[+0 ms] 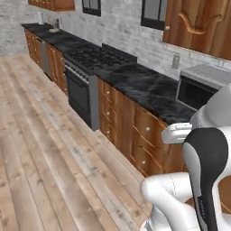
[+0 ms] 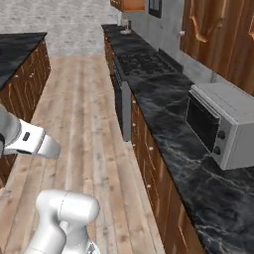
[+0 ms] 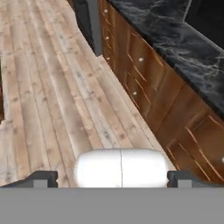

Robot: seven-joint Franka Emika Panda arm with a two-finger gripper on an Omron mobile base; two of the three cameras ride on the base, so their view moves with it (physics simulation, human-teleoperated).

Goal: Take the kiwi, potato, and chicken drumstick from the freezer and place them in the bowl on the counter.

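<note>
The counter (image 1: 135, 83) (image 2: 163, 114) (image 3: 183, 39) is glossy black marble with thin white veins and runs along the wall above brown wooden drawers (image 3: 144, 65). My gripper (image 3: 113, 178) is open with nothing between its fingers. Its dark fingertips (image 3: 43, 177) stand far apart at the bottom of the hand view. It points down over the wooden floor in front of the drawers. The kiwi, potato, chicken drumstick, freezer and bowl are out of view.
A grey microwave (image 1: 198, 85) (image 2: 223, 121) sits on the counter close to the arm. Farther along is a black stove with an oven (image 1: 85, 76) (image 2: 144, 62). A second black counter (image 2: 15, 49) stands across the plank floor (image 1: 40, 149).
</note>
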